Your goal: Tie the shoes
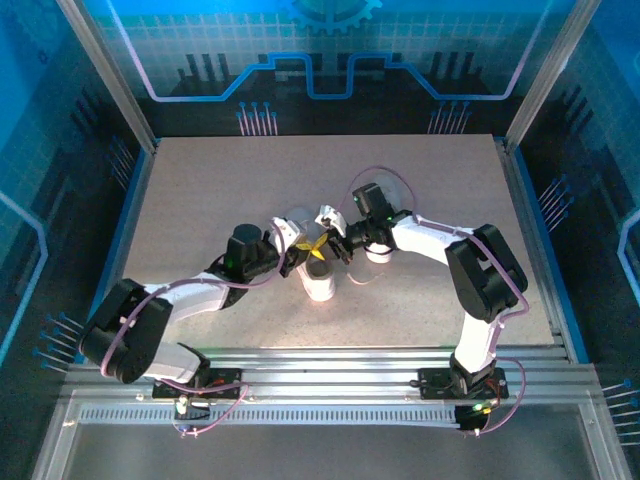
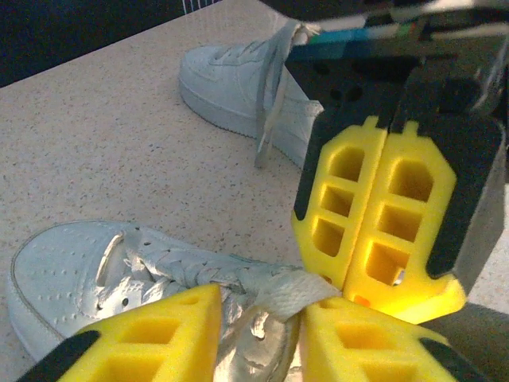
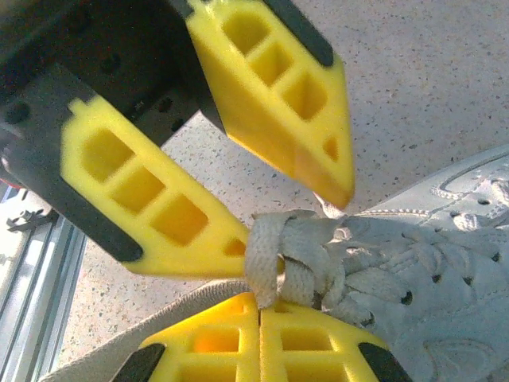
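A light-grey sneaker (image 1: 318,284) lies mid-table, and both grippers meet just above its laces. My left gripper (image 2: 262,304) is open, its yellow fingers spread either side of a flat pale lace (image 2: 296,291) over the shoe's tongue. My right gripper (image 3: 261,309) is shut on the lace knot's loop (image 3: 269,253), fingers pressed together, tips nearly touching the left gripper's. The shoe's perforated upper (image 3: 453,286) fills the right wrist view's lower right. The second sneaker (image 2: 231,79) lies farther back with a loose lace (image 2: 269,119) hanging over its side.
The speckled beige tabletop (image 1: 200,200) spreads out around the shoes. An aluminium rail (image 1: 330,365) runs along the near edge by the arm bases. Frame posts (image 1: 110,80) and blue panels bound the back and sides.
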Available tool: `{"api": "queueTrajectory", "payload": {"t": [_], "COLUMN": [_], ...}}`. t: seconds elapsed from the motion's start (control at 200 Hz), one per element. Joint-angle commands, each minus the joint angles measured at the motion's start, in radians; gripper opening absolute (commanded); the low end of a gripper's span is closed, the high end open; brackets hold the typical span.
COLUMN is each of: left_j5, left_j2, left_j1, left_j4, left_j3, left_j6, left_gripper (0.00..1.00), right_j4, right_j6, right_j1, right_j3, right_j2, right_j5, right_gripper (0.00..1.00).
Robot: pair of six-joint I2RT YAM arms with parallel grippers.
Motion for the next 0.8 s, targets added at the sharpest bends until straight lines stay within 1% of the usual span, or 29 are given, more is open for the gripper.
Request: {"api": "queueTrajectory", "payload": {"t": [0.0,0.13,0.175,0.255,0.34,0.41,0.55,0.61,0.645,0.68,0.725,0.795], "left_j5": [0.041,0.118,0.140,0.146,0.145,0.159,0.095,0.076,0.080,0.083,0.083,0.062], "left_j2": [-0.059,-0.100,-0.116,-0.143,-0.155,-0.151,-0.134,-0.136,-0.140,-0.152,-0.173,-0.213], "left_j1": [0.030,0.096,0.112,0.122,0.122,0.115,0.057,0.049,0.049,0.048,0.047,0.051], "left_j4": [0.004,-0.035,-0.054,-0.121,-0.204,-0.244,-0.346,-0.378,-0.392,-0.410,-0.428,-0.435], "left_j3": [-0.015,-0.017,-0.013,0.004,0.033,0.054,0.100,0.112,0.119,0.126,0.126,0.114], "left_j6": [-0.059,-0.180,-0.221,-0.280,-0.347,-0.436,-0.602,-0.661,-0.664,-0.624,-0.528,-0.371], "left_gripper": [0.36,0.41,0.41,0.41,0.36,0.31,0.32,0.33,0.33,0.33,0.36,0.44], "right_j4": [-0.051,-0.055,-0.051,-0.047,-0.042,-0.037,-0.012,-0.004,-0.003,-0.001,0.004,0.005], "right_j6": [-0.037,-0.040,-0.039,-0.037,-0.034,-0.031,-0.020,-0.017,-0.016,-0.016,-0.016,-0.021], "right_j1": [0.016,0.018,0.019,0.020,0.021,0.022,0.029,0.030,0.032,0.032,0.033,0.033], "right_j3": [-0.010,-0.010,-0.010,-0.009,-0.009,-0.010,-0.020,-0.022,-0.023,-0.024,-0.024,-0.027], "right_j2": [-0.023,-0.025,-0.025,-0.023,-0.020,-0.020,-0.024,-0.025,-0.028,-0.031,-0.036,-0.043], "right_j5": [0.006,0.007,0.005,0.004,0.004,0.005,0.016,0.020,0.023,0.027,0.030,0.038], "right_gripper": [0.04,0.04,0.05,0.05,0.05,0.05,0.05,0.05,0.05,0.05,0.04,0.04]}}
